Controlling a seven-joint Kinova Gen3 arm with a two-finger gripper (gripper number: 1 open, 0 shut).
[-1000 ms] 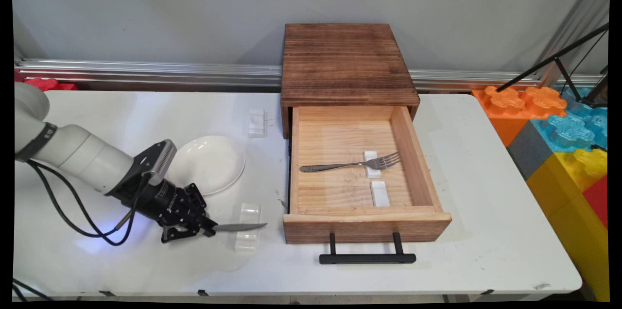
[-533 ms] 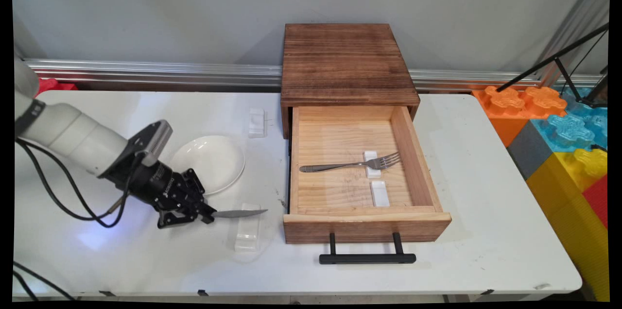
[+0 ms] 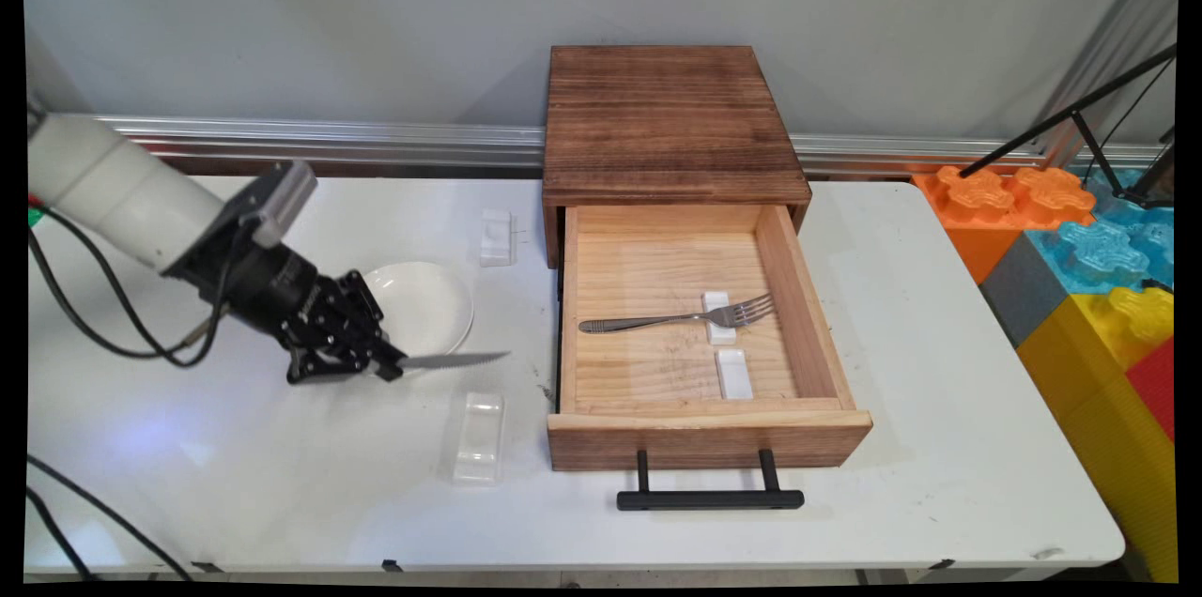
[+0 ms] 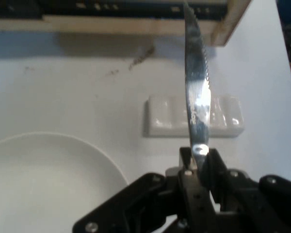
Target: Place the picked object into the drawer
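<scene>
Saw open wooden drawer on table — fork inside, lying across white rest. White plate just behind gripper. Gripper pinched knife by handle — blade level, raised above clear rest, pointing toward drawer.

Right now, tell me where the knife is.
Main view, left side: the knife is clamped in the gripper, above the table between the white plate and clear rest.

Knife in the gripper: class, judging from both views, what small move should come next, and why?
Probably carry the knife right toward the open drawer. The gripper holds it clear of the table, blade pointing at the drawer, where a fork lies beside a free white rest.
</scene>
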